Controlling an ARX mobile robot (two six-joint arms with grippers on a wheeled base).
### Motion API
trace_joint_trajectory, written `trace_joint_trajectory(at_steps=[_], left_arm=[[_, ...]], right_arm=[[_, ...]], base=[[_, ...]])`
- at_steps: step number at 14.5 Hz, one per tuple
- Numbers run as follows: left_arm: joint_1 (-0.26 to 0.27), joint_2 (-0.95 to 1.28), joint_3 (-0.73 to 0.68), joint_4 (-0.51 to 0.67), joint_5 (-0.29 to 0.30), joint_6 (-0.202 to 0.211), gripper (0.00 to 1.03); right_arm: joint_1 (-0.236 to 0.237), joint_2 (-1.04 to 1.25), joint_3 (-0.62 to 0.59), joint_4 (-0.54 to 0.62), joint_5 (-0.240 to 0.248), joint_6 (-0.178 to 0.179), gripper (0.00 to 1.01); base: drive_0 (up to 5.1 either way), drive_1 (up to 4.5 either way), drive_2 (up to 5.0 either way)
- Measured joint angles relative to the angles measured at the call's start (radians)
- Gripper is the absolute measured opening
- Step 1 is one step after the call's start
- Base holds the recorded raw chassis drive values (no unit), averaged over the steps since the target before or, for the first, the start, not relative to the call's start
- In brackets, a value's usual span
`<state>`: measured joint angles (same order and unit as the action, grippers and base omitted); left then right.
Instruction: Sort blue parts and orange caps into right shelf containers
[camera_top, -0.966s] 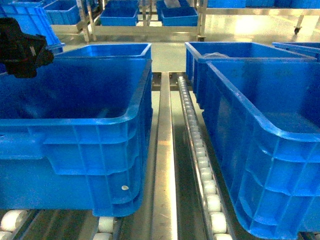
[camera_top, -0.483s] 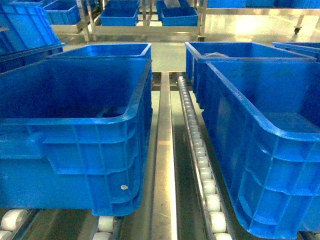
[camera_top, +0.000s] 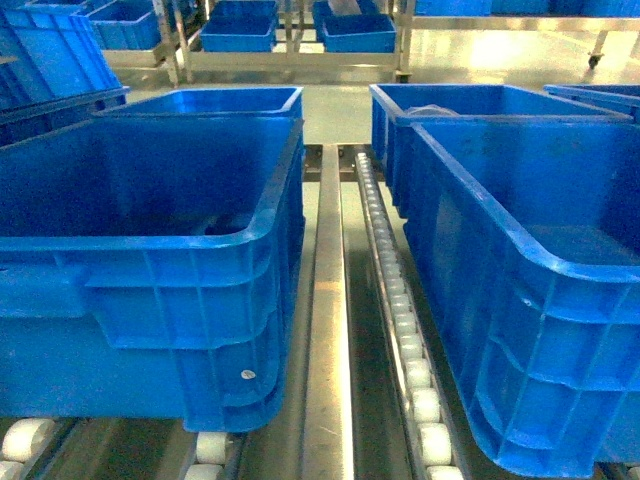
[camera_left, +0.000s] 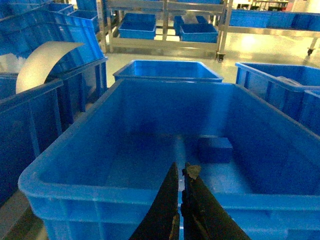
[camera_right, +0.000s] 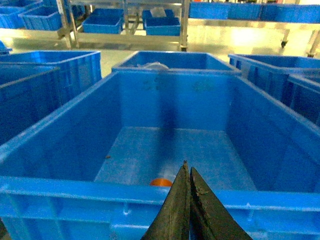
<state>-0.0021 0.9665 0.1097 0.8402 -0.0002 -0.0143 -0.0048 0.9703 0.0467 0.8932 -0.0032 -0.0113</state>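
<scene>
Blue part (camera_left: 214, 149): a small rectangular block lying flat on the floor of the left crate (camera_left: 75, 165), towards its far right quarter, beyond and slightly right of the left hand (camera_left: 181, 175). Orange cap (camera_right: 161, 182): a small disc on the floor of the right crate (camera_right: 60, 187), close to the near wall, just left of and below the tips of the right hand (camera_right: 187, 175), partly hidden by the near rim.

Left hand: fingers slightly apart, still closing, with nothing between them, tips over the near rim of the left crate, pointing forward into it. Right hand: fingers likewise slightly apart, still closing and empty, poised over the near rim of the right crate and pointing along its length.

Head view: neither hand appears. The left crate (camera_top: 180, 300) and right crate (camera_top: 540, 330) stand side by side on a roller conveyor (camera_top: 400, 330), separated by a metal rail (camera_top: 328, 330). A further blue crate (camera_top: 215, 101) stands behind each. Background: metal shelving (camera_top: 290, 50) carrying more blue bins.
</scene>
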Motion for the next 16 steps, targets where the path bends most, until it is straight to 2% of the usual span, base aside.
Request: trace_joint_trajectory(at_steps=[2,8,16], left_arm=[[0.001,-0.029,-0.049,0.04,0.0,0.0,0.02],[0.001,-0.317,-0.099,-0.217,0.0,0.0,0.02],[0.001,-0.616,-0.1,-0.489,0.0,0.0,0.02]], right_arm=[[0.0,-0.105,-0.007,-0.074,0.0,0.0,0.01],[0.0,-0.39,-0.033,-0.328,0.0,0.0,0.01],[0.0,-0.66,-0.034,-0.582,0.0,0.0,0.01]], base=[[0.0,0.0,0.0],[0.0,0.0,0.0],[0.0,0.0,0.0]])
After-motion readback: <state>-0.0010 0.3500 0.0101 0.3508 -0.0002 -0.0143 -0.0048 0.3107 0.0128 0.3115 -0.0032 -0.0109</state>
